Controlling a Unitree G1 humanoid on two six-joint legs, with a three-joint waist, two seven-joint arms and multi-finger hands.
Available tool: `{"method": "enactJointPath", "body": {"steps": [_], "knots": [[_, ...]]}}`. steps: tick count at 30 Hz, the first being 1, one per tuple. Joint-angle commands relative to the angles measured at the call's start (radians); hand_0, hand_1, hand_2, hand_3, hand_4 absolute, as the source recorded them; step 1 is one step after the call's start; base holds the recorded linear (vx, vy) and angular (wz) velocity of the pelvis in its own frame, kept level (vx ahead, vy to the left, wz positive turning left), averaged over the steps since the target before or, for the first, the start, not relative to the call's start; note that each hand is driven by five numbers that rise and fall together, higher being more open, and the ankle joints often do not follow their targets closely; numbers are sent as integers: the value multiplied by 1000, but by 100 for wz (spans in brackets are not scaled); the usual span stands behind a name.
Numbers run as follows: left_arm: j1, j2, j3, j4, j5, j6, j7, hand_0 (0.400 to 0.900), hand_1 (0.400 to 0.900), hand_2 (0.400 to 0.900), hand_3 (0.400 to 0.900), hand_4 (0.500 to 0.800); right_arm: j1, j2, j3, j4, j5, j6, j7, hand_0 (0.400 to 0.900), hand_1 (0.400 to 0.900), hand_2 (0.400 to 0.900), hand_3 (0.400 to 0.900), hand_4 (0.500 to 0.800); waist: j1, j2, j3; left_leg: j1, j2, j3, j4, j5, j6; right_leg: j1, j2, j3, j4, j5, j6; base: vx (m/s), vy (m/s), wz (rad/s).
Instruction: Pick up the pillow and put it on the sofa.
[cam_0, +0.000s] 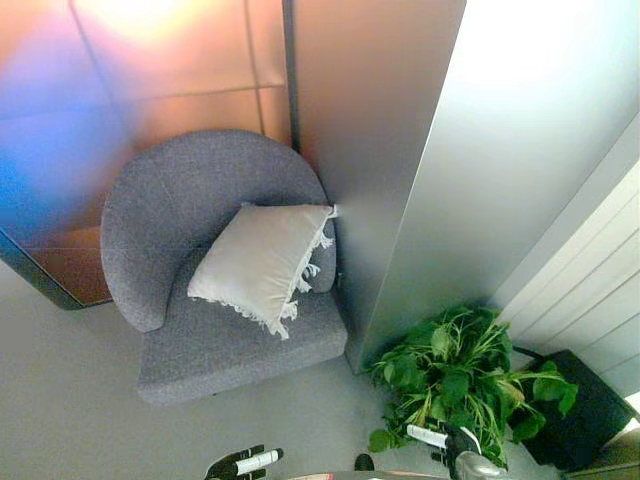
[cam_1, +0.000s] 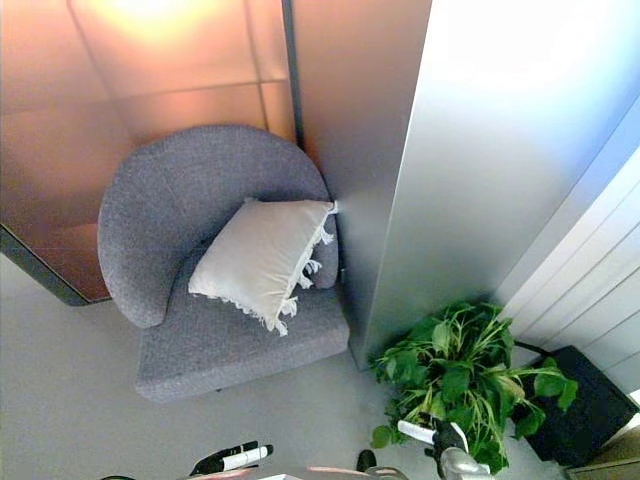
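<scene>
Here one pillow lies on one sofa; both hands, left hand and right hand, show released fingers.

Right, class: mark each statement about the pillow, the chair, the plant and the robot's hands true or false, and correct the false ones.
1. The pillow lies on the floor. False: it rests on the grey sofa chair, leaning against its back.
2. The pillow has a fringed edge. True.
3. A leafy green plant stands to the right of the chair. True.
4. The left hand holds the pillow. False: it is low at the view's bottom edge, well away from it.
5. The right hand is near the plant. True.
</scene>
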Motion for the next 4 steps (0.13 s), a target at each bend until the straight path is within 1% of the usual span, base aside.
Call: {"method": "enactJointPath", "body": {"steps": [1, 4], "knots": [[-83, -10, -5, 76, 38, -37, -26, 900, 900, 900, 900, 800, -85, -4, -36, 76, -32, -64, -4, 900, 900, 900, 900, 800, 16, -4, 12, -42, -62, -51, 15, -43, 41, 64, 10, -15, 101, -168, 37, 45, -31, 0], [-83, -5, 6, 86, 45, -33, -38, 900, 900, 900, 900, 800, -85, -1, -42, 95, -35, -65, -1, 900, 900, 900, 900, 800, 16, -5, 6, -39, -63, -55, 14, -44, 42, 65, 14, -12, 102, -169, 37, 24, -13, 0]]}}
